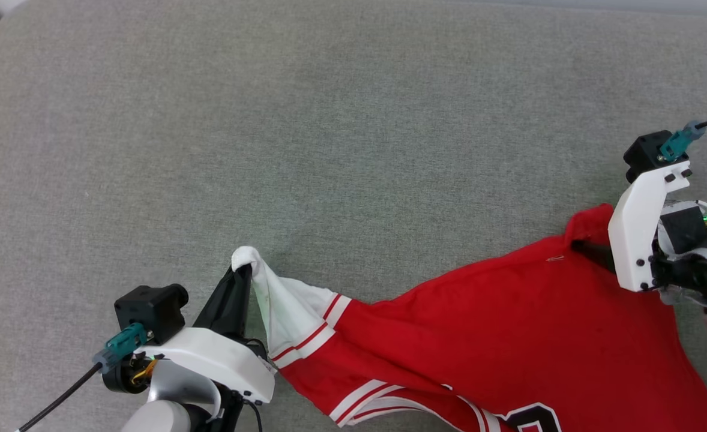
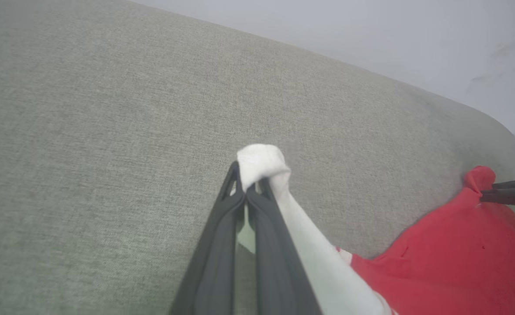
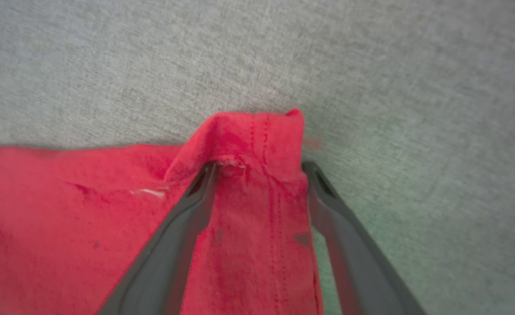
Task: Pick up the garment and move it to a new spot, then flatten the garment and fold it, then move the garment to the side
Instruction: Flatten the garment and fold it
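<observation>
Garment [image 1: 509,336] pinched in left gripper [image 2: 245,183]; right gripper [image 3: 262,168] spread.

We see a big, soft grey cloth surface [image 1: 353,120] with a fine woven look and a rounded far left corner. A red shirt [image 1: 509,324] lies on its near right part, a bit wrinkled. The shirt's white sleeve, with red and white stripes, reaches left toward the near middle. The far right corner of the shirt is bunched up.
</observation>
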You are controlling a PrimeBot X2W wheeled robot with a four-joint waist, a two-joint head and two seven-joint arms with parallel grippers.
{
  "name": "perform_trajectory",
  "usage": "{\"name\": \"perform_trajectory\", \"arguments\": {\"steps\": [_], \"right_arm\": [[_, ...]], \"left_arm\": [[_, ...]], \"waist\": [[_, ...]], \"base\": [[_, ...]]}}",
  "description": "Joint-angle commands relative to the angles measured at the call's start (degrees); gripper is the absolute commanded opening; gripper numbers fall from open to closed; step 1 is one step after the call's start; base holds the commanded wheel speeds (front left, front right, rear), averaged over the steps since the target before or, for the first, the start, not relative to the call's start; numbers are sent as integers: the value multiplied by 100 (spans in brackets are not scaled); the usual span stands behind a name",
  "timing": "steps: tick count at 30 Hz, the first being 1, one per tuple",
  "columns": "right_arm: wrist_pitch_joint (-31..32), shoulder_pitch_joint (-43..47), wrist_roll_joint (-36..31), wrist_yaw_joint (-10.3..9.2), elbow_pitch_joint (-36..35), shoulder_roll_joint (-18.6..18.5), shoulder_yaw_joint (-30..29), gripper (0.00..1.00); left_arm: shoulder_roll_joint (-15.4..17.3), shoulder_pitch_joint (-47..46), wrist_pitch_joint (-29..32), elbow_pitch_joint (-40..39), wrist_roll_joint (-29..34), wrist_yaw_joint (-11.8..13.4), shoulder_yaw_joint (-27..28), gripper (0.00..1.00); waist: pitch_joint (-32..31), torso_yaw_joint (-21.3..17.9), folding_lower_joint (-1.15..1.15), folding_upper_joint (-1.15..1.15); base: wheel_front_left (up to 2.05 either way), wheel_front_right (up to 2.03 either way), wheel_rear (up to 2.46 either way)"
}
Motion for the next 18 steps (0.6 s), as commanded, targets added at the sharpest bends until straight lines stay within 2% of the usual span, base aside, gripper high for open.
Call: {"name": "perform_trajectory", "arguments": {"steps": [1, 2, 3, 4, 7, 12, 18], "right_arm": [[169, 179, 79, -1, 280, 65, 222, 100], [227, 185, 123, -1, 373, 76, 301, 76], [277, 182, 168, -1, 456, 75, 373, 25], [272, 158, 205, -1, 504, 70, 430, 0], [-39, -86, 320, -1, 549, 43, 612, 0], [-842, -445, 115, -2, 568, -28, 647, 0], [-1531, -454, 87, -2, 914, 192, 377, 0]], "left_arm": [[-4, -88, -48, 41, 5, -35, 4, 0], [-10, -97, -57, 69, -5, -37, 4, 0], [-17, -103, -57, 98, -13, -46, 1, 0], [-26, -101, -67, 121, -23, -48, -2, 0], [-3, -39, -91, 242, -73, -64, 35, 0], [132, -92, -100, 378, -105, -101, 148, 0], [341, -492, 9, 674, -148, -252, 292, 0]], "waist": [[17, 35, -1, 0], [10, 38, -1, 0], [0, 40, -1, 0], [-16, 39, -1, 0], [-207, -24, -1, 0], [-692, -175, -1, 0], [-1423, -435, -1, 0]], "base": [[0, 0, 0], [0, 0, 0], [0, 0, 0], [0, 0, 0], [0, 0, 0], [0, 0, 0], [0, 0, 0]]}}
